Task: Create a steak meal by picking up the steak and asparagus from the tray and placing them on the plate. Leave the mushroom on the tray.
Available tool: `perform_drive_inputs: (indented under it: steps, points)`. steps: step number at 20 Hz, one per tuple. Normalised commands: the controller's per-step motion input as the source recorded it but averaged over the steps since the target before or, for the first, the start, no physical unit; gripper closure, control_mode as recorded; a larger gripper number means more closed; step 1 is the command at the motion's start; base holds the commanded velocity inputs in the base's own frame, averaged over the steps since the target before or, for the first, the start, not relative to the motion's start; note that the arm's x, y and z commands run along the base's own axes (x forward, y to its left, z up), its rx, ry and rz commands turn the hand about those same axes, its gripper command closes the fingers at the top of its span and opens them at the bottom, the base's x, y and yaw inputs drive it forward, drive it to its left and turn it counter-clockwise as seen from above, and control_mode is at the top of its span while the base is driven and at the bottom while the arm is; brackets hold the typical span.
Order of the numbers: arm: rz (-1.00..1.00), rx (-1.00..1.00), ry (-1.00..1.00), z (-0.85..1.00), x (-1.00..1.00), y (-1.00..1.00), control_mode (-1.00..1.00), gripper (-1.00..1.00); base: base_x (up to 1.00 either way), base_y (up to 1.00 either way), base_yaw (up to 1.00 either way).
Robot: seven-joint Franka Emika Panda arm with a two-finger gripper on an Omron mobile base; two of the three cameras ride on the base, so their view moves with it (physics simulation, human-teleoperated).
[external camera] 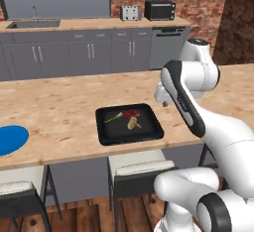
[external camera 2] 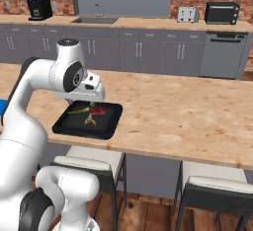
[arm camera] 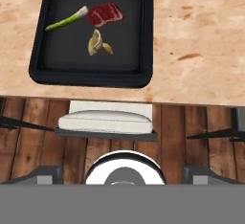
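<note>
The steak (arm camera: 105, 14) is lying on the tray (arm camera: 143, 36) ahead of the wide-spread fingers, the asparagus (arm camera: 67, 19) touching it and the mushroom (arm camera: 97, 43) just beside. Nothing is being held; the first pick is pending. The plate (external camera: 10, 139) is sitting well apart on the counter (external camera: 59, 112), unobstructed.

On my worktop the black tray (arm camera: 143, 36) holds the green asparagus (arm camera: 67, 19), red steak (arm camera: 105, 14) and tan mushroom (arm camera: 97, 43); the blue plate (external camera: 10, 139) lies well apart.
</note>
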Motion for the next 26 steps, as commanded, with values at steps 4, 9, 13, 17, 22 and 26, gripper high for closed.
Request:
perform_drive_inputs:
  steps: [4,9,13,17,22,26]
  points:
    - [0.00,0.00,-0.01,-0.10,-0.01,0.28,-1.00,-1.00,0.00,0.00,0.00]
    - [0.00,0.00,0.00,-0.07,0.00,0.06,-1.00,-1.00,0.00,0.00,0.00]
    - [0.00,0.00,0.00,-0.03,0.00,0.00,1.00,-1.00,-0.05,0.00,0.00]
    - [0.00,0.00,0.00,0.00,0.00,0.00,1.00,-1.00,-0.44,0.00,0.01]
    - [0.00,0.00,0.00,0.00,0.00,0.00,1.00,-1.00,-0.51,0.35,0.03]
    - [0.00,0.00,0.00,0.00,0.00,0.00,1.00,-1.00,-0.21,0.86,0.00]
